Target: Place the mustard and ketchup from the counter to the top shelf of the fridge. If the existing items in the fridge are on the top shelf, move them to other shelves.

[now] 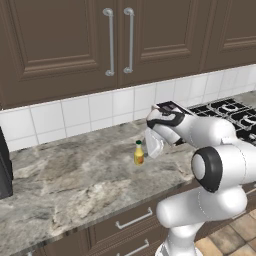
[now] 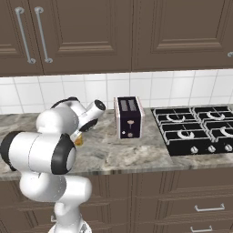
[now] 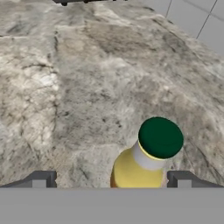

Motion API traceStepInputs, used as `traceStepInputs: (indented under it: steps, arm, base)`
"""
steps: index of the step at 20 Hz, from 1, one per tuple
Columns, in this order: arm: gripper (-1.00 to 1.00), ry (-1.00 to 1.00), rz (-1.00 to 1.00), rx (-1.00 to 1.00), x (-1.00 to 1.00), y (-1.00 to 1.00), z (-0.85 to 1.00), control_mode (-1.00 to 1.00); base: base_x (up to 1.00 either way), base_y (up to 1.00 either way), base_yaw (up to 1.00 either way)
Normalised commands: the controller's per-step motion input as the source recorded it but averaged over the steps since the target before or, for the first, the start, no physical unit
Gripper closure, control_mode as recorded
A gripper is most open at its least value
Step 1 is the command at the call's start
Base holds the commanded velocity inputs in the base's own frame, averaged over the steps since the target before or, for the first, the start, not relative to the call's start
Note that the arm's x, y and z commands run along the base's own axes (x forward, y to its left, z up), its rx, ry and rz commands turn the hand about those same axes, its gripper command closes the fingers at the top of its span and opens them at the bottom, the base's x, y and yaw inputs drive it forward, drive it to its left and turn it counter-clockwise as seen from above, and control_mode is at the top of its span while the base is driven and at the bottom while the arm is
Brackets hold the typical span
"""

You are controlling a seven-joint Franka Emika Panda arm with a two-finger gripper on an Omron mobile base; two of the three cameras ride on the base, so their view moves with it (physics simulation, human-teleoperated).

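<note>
The mustard bottle (image 1: 139, 154), yellow with a dark green cap, stands upright on the marble counter (image 1: 65, 185). My gripper (image 1: 152, 146) hangs just right of it and slightly above, pointing down. In the hand view the mustard bottle (image 3: 146, 159) rises between the two fingertips of the gripper (image 3: 111, 180), nearer the right fingertip (image 3: 183, 179) than the left one. The jaws stand wide apart and are open, touching nothing. From the right base view a sliver of the mustard bottle (image 2: 78, 140) peeks out behind my arm.
A dark toaster (image 2: 129, 117) stands on the counter right of the bottle, and a black gas stove (image 2: 195, 127) lies beyond it. A dark appliance (image 1: 4, 170) sits at the far left. Brown wall cabinets (image 1: 120, 40) hang overhead, with drawers (image 1: 132, 220) below.
</note>
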Motion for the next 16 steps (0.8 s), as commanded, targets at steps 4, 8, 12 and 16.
traceStepInputs:
  steps: [4,8,12,16]
  arm:
    - [-1.00,0.00,0.00,0.00,0.00,0.00,-0.01,-1.00]
    - [-1.00,0.00,0.00,0.04,0.00,0.00,0.00,-1.00]
    - [-1.00,0.00,0.00,0.02,0.00,0.00,0.00,-1.00]
    - [-1.00,0.02,0.00,0.00,0.00,0.00,0.00,-1.00]
  base:
    - [0.00,0.00,0.00]
    - [0.00,0.00,0.00]
    - [0.00,0.00,0.00]
    - [0.00,0.00,0.00]
